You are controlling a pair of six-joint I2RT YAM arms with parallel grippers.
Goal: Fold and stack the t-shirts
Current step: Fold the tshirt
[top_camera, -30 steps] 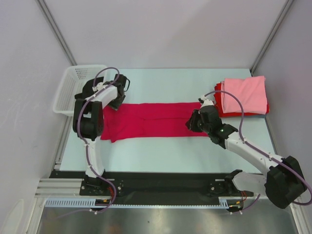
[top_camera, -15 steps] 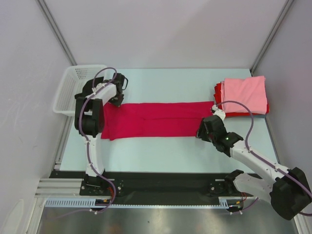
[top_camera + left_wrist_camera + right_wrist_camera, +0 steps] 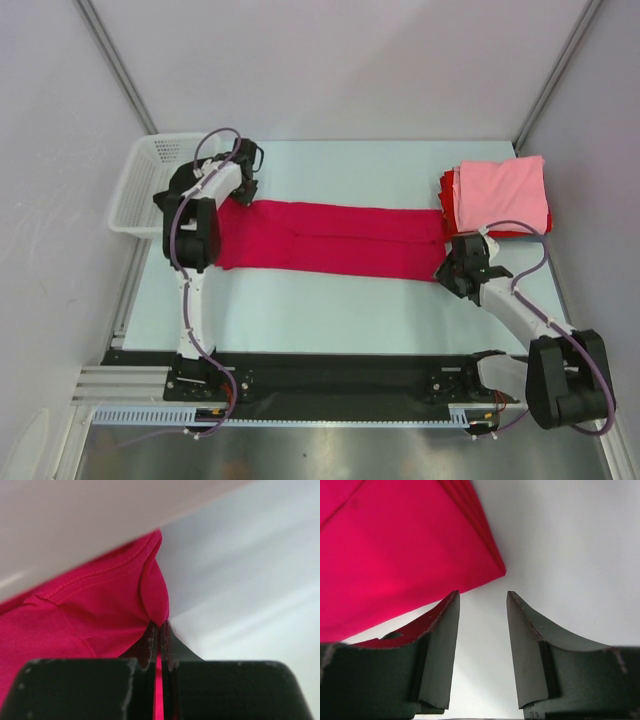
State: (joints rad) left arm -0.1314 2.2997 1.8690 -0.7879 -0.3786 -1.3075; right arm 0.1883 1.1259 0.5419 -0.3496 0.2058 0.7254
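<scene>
A crimson t-shirt [image 3: 330, 238] lies folded into a long strip across the table. At its far left corner, my left gripper [image 3: 243, 190] is shut on a pinch of that cloth [image 3: 100, 605]; the left wrist view shows red fabric between the closed jaws [image 3: 160, 627]. My right gripper [image 3: 452, 270] sits at the strip's near right corner. It stands open [image 3: 482, 594] over bare table, with the shirt's corner [image 3: 490, 567] just ahead of the fingertips and nothing between them. At the back right, a folded light pink t-shirt [image 3: 505, 190] tops a folded red one [image 3: 447, 205].
A white plastic basket [image 3: 160, 180] stands at the table's left edge, just behind the left arm. The folded stack touches the strip's right end. Grey walls close in the table on three sides.
My left gripper has shut on the shirt's far left corner. The right gripper opened wider, moved right and down to the near right corner, and the strip now reaches farther right.
</scene>
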